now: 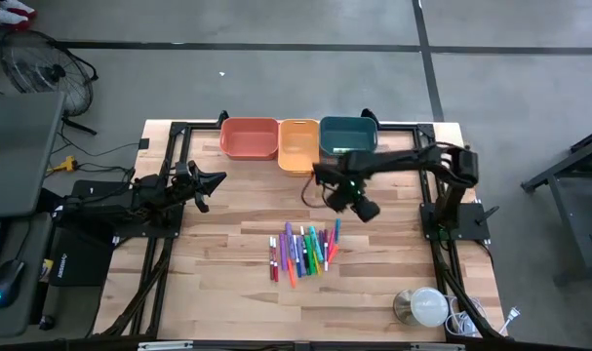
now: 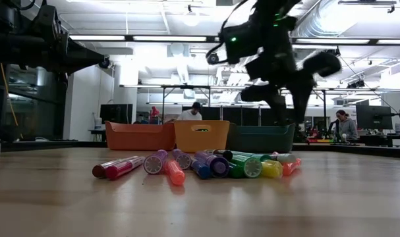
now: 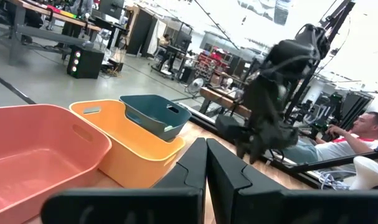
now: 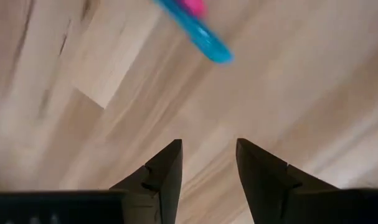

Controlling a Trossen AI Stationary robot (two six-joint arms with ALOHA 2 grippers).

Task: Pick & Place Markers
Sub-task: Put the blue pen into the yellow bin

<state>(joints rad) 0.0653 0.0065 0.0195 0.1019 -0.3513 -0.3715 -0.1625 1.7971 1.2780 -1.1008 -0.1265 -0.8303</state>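
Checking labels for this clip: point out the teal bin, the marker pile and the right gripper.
teal bin (image 1: 348,136), high view, its inner floor.
marker pile (image 1: 304,250), high view, middle of the cluster.
right gripper (image 4: 207,163), right wrist view, midway between its open fingertips.

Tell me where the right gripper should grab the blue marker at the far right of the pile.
Probably mid-barrel on the blue marker, coming straight down with the open right gripper, fingers across its width. It lies flat, its far end clear of the other markers.

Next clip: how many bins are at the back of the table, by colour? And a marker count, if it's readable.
Coral-orange bin: 1
Yellow-orange bin: 1
Teal bin: 1
Total: 3 bins
Markers: they lie in an overlapping pile, so no sure count.
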